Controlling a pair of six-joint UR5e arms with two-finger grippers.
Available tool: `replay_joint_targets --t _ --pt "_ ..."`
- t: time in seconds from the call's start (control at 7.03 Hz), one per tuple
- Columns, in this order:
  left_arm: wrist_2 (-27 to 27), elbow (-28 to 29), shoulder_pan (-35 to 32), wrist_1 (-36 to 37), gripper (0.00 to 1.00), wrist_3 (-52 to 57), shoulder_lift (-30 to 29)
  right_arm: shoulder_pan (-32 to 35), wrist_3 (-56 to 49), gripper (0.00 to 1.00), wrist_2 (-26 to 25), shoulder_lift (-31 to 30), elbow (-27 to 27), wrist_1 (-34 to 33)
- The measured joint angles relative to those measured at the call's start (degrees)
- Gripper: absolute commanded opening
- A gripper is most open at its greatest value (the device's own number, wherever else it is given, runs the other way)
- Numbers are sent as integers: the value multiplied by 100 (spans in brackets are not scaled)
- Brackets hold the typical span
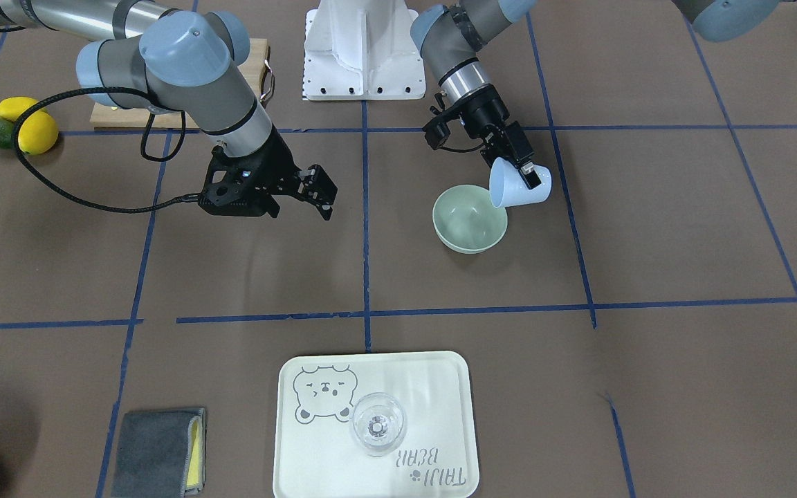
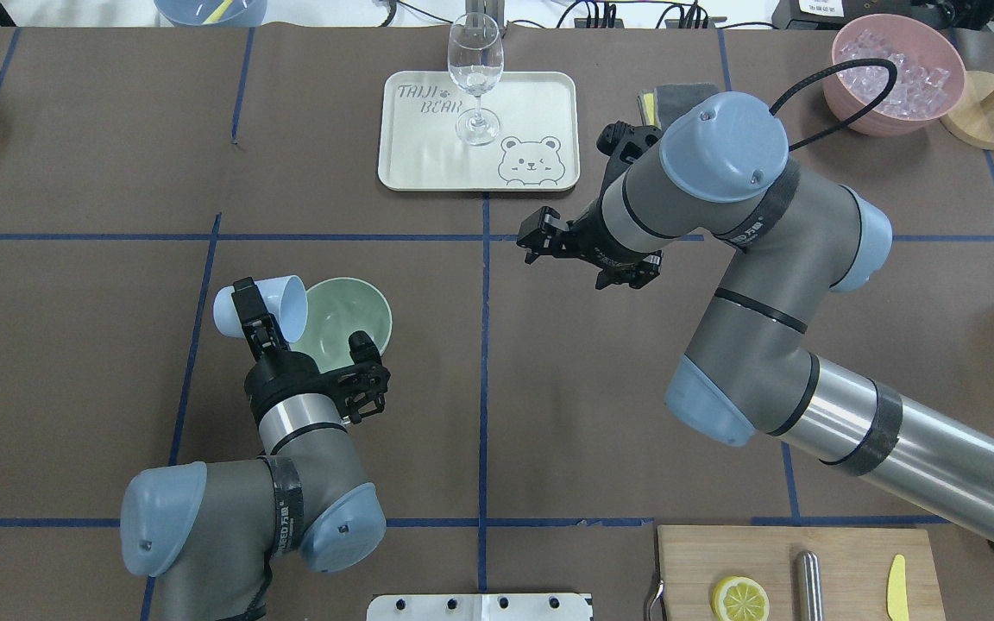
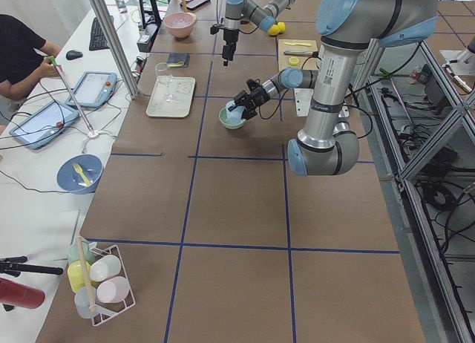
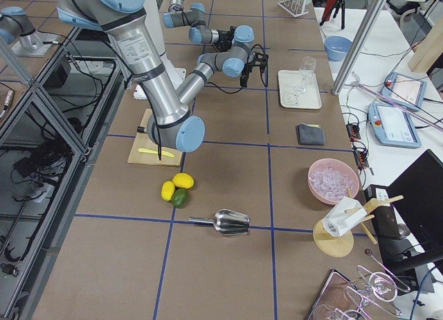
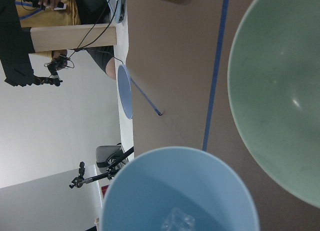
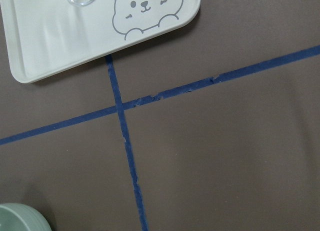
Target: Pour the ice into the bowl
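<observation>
Ice (image 5: pixel 177 222) sits inside the cup (image 1: pixel 517 188), clamped tilted in your L gripper (image 1: pixel 524 168) over the edge of the bowl (image 1: pixel 468 242), which looks empty, so you're mid-pour: tip further; R gripper (image 1: pixel 319 194) hangs open w/ nothing.

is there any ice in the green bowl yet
Empty. The bowl shows only bare green inside; the ice sits in the tilted blue cup.

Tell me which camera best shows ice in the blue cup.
Left wrist view: looks into the cup, ice visible inside. Overhead and front show the tilted cup, no ice discernible; side views too distant; right wrist misses it.
</observation>
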Motion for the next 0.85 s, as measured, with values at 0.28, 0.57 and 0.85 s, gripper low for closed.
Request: replay_joint_targets --t 0.28,0.57,0.85 --pt "312 79 -82 2 0 219 13 8 0 100 0 6 2 6" --pt "557 99 -213 1 0 429 24 25 6 100 -4 20 11 9" --pt "613 74 -258 -126 0 434 -97 62 8 100 -1 27 21 7"
